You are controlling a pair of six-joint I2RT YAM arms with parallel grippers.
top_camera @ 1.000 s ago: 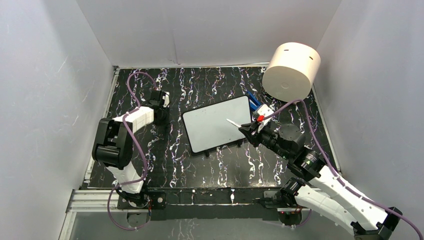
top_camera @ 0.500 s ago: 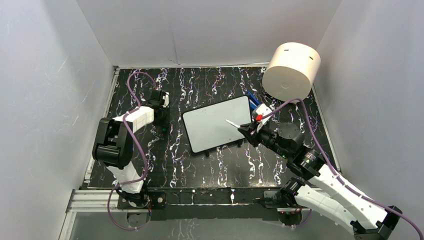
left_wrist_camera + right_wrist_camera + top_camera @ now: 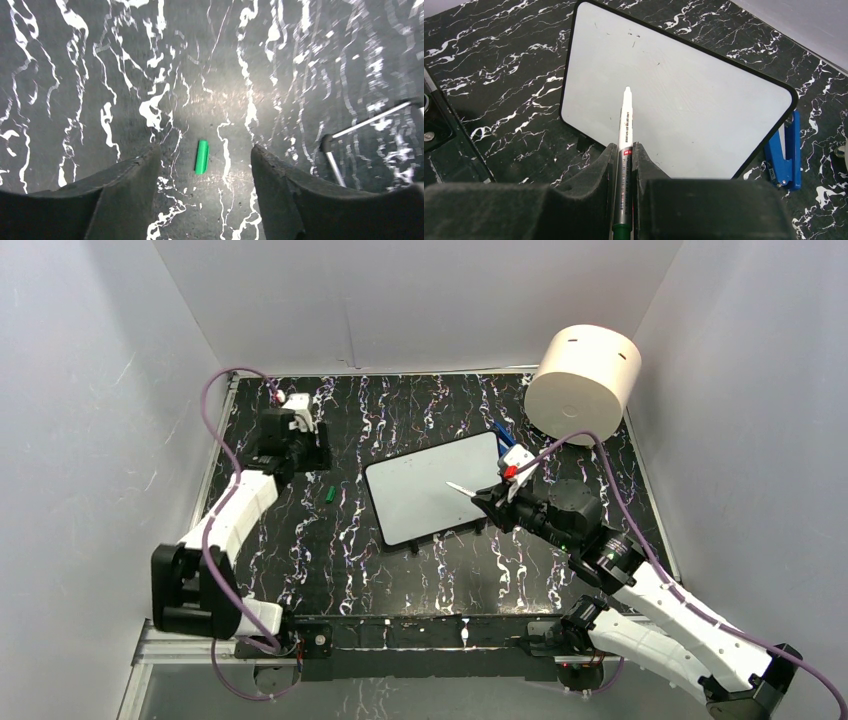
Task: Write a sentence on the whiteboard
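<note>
The whiteboard [image 3: 425, 502] [image 3: 704, 95] lies tilted at the table's middle, its white face blank; no sentence shows on it. My right gripper [image 3: 490, 498] [image 3: 624, 148] is shut on a grey-and-white marker [image 3: 462, 487] [image 3: 626, 120], uncapped, whose tip points over the board's middle. Whether the tip touches the board I cannot tell. A small green cap [image 3: 328, 494] [image 3: 201, 156] lies on the black marbled table left of the board. My left gripper [image 3: 312, 452] [image 3: 205, 149] hangs open above the cap, with nothing between its fingers.
A big cream cylinder [image 3: 583, 380] lies on its side at the back right. A blue clip [image 3: 506, 440] [image 3: 785, 160] rests by the board's far right corner. A thin metal leg [image 3: 367, 121] shows in the left wrist view. White walls enclose three sides.
My left gripper opened, let go of the green cap, which now lies on the table, and the arm lifted. The right arm barely shifted.
</note>
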